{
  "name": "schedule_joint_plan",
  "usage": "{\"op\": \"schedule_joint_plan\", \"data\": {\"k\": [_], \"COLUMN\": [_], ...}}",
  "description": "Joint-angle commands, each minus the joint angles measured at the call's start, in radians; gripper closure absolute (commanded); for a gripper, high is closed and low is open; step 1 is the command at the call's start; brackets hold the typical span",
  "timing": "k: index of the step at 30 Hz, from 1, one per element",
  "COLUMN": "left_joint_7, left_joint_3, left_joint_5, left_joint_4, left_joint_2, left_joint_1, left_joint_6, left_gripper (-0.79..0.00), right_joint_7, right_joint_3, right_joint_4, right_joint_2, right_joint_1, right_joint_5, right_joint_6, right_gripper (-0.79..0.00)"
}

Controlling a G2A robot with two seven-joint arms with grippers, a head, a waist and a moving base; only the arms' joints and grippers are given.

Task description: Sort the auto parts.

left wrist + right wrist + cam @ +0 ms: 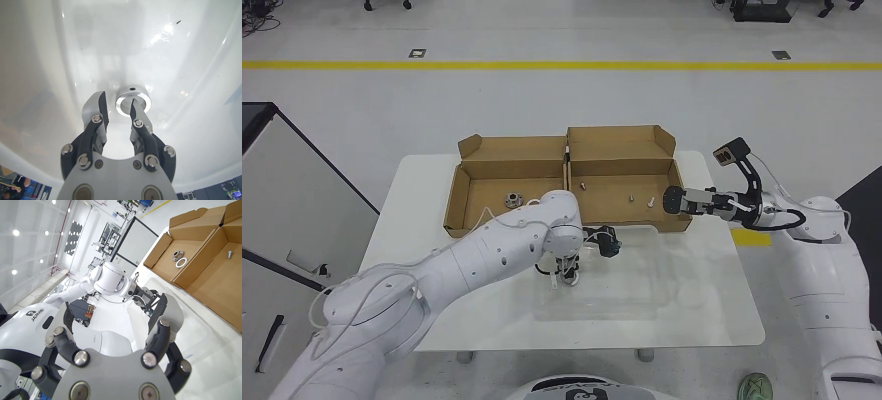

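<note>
2 brown cardboard boxes [512,170] held parts; the left gripper [118,96] (jaws parted, nothing clamped) straddled the unsorted silver metal collar [140,94].

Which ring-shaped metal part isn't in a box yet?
The thick collar in the clear tray, jaws of the left gripper astride its wall; the flanged hub and flat washer are boxed.

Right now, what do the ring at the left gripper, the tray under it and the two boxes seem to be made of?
Ring: metal, likely machined aluminium; bright silvery sheen, sharp edges, drilled side hole.
Tray: translucent glossy plastic, by its glare and see-through walls.
Boxes: brown cardboard, matte, with folded flaps.
</note>
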Motion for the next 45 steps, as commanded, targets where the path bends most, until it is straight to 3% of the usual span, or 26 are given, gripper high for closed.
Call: {"op": "schedule_joint_plan", "data": {"k": [1, 8, 13, 21, 26, 40, 45], "left_joint_7": [0.002, 0.005, 0.009, 0.006, -0.008, -0.121, -0.135], "left_joint_3": [0.004, 0.021, 0.031, 0.026, 0.001, -0.061, -0.063], "left_joint_5": [-0.004, -0.018, -0.026, -0.032, -0.053, -0.105, -0.142], "left_joint_4": [0.005, 0.024, 0.036, 0.028, -0.023, -0.328, -0.374], "left_joint_2": [-0.002, -0.01, -0.015, -0.016, -0.008, 0.077, 0.095], "left_joint_1": [-0.003, -0.013, -0.019, -0.025, -0.034, -0.125, -0.156], "left_joint_6": [-0.002, -0.005, -0.009, -0.005, 0.008, 0.121, 0.135], "left_gripper": [-0.274, -0.212, 0.0, 0.0, 0.0, 0.0, 0.0], "right_joint_7": [0.0, 0.0, 0.0, 0.0, 0.0, 0.0, 0.0], "right_joint_3": [0.0, 0.0, 0.0, 0.0, 0.0, 0.0, 0.0], "right_joint_4": [0.0, 0.0, 0.0, 0.0, 0.0, 0.0, 0.0], "right_joint_2": [0.0, 0.0, 0.0, 0.0, 0.0, 0.0, 0.0], "right_joint_1": [0.0, 0.0, 0.0, 0.0, 0.0, 0.0, 0.0], "right_joint_5": [0.0, 0.0, 0.0, 0.0, 0.0, 0.0, 0.0], "right_joint_6": [0.0, 0.0, 0.0, 0.0, 0.0, 0.0, 0.0], "right_gripper": [-0.785, -0.785, -0.785, -0.785, -0.785, -0.785, -0.785]}}
